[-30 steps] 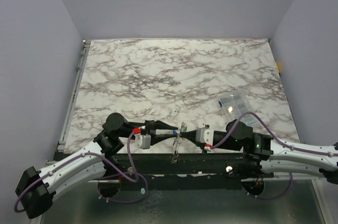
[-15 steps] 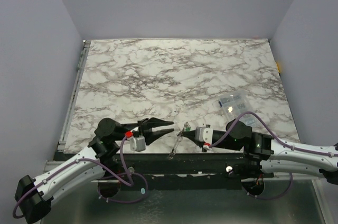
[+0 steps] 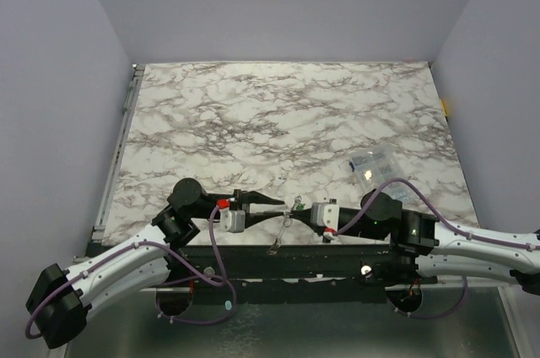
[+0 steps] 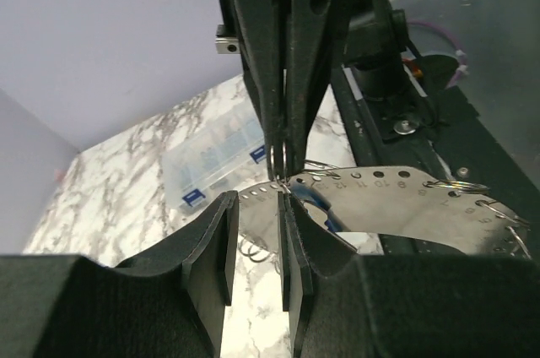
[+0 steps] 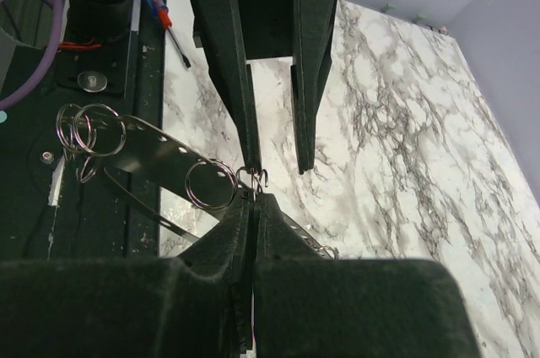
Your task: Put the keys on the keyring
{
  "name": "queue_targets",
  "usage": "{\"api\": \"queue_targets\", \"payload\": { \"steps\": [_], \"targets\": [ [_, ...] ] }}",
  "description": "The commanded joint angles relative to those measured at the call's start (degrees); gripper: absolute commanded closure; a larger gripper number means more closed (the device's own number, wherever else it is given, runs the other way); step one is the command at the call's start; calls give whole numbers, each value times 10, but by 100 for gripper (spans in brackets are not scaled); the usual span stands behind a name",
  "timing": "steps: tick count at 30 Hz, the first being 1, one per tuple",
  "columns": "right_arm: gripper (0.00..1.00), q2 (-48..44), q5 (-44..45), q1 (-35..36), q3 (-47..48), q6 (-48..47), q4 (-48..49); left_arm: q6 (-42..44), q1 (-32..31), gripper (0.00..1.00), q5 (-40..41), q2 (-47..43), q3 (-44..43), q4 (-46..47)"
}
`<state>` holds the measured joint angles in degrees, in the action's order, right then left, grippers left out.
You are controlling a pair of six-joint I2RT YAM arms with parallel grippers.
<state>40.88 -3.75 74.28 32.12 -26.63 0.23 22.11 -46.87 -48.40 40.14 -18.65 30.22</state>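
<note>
At the near edge of the table [image 3: 278,113], the two tools meet tip to tip. The right tool [image 5: 253,193] is fully closed, pinching thin wire at the keyring [image 5: 211,182], which carries a perforated metal strip [image 5: 152,151]. The left tool [image 4: 257,202] is partly open just beside that spot and holds nothing. A blue key [image 4: 319,208] seems to peek out by the strip; the other keys cannot be made out. Threading looks under way, not finished. Farther back lies a clear box [image 3: 371,165].
</note>
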Motion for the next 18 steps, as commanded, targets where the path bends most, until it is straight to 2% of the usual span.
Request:
{"api": "queue_targets", "payload": {
  "steps": [1,18],
  "targets": [
    [99,2,-4,0,22,-8,24,-25,-1,69,-64,12,-19,10],
    [99,19,-11,0,31,-15,36,-45,-7,69,-69,25,-16,23]
  ]
}}
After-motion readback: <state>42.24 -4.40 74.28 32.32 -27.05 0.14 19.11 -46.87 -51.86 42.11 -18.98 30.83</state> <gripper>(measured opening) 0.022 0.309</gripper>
